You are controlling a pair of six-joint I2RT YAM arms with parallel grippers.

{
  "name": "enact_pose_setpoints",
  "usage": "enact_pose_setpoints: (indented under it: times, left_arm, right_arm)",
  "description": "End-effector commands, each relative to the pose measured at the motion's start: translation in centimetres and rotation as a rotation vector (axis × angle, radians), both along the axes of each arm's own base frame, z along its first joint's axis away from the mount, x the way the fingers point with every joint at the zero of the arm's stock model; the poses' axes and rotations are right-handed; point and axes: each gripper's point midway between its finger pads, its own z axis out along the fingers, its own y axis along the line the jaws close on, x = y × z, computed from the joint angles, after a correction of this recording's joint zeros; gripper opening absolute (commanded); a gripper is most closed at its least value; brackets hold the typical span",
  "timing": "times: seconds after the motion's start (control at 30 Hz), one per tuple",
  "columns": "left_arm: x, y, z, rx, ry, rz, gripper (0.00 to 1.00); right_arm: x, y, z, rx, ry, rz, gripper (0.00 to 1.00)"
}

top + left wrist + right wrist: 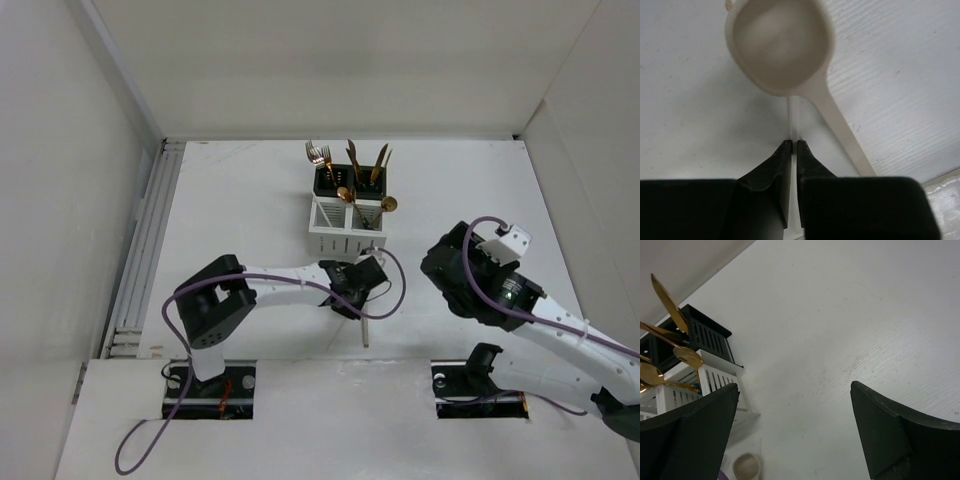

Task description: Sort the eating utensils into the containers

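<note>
Left tool (793, 145) is pinched together on the worktop (690, 125), just beside the cream spoon (780, 45) handle; right tool (794, 387) stands wide apart.

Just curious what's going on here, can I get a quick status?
Left claw shut beside cream spoon, grip unclear. Right claw open, empty. Gold utensils in black caddy, white caddy. Nothing blocking.

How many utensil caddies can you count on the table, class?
2. The black caddy stands at the back; the white caddy sits right in front of it. No others show in any view.
</note>
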Motion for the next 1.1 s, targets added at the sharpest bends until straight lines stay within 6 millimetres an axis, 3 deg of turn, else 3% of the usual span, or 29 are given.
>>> enact_pose_setpoints:
  times: [0.0,0.17,0.3,0.53,0.6,0.8,1.07]
  left_arm:
    - [-2.7,3.4,-4.3,0.174,0.139,-0.007,0.0]
    - [-4.5,5.8,-6.0,0.218,0.199,-0.003,0.0]
    - [-4.5,5.3,-5.1,0.176,0.191,-0.02,0.0]
    - [-3.3,3.1,-0.5,0.028,0.107,-0.061,0.0]
    - [-3.1,3.6,0.7,0.026,0.081,-0.067,0.0]
    - [-3.4,6.3,0.3,0.089,0.126,-0.044,0.0]
    - [-3.3,5.6,3.5,-0.039,0.072,-0.042,0.0]
  right_arm:
    - [-0.2,-1.2,0.7,-0.037,-0.037,-0.035,0.98]
    - [-0.4,-1.9,1.5,-0.067,-0.051,-0.055,0.98]
    - [-0.4,-2.0,1.1,-0.077,-0.044,-0.055,0.98]
    - [-0.2,-1.7,1.5,-0.074,-0.044,-0.054,0.98]
    - [0.0,-1.4,1.8,-0.072,-0.046,-0.054,0.98]
    - [0.6,-0.5,2.9,-0.098,-0.028,-0.036,0.98]
    - [0.5,0.0,3.3,-0.058,-0.017,-0.009,0.96]
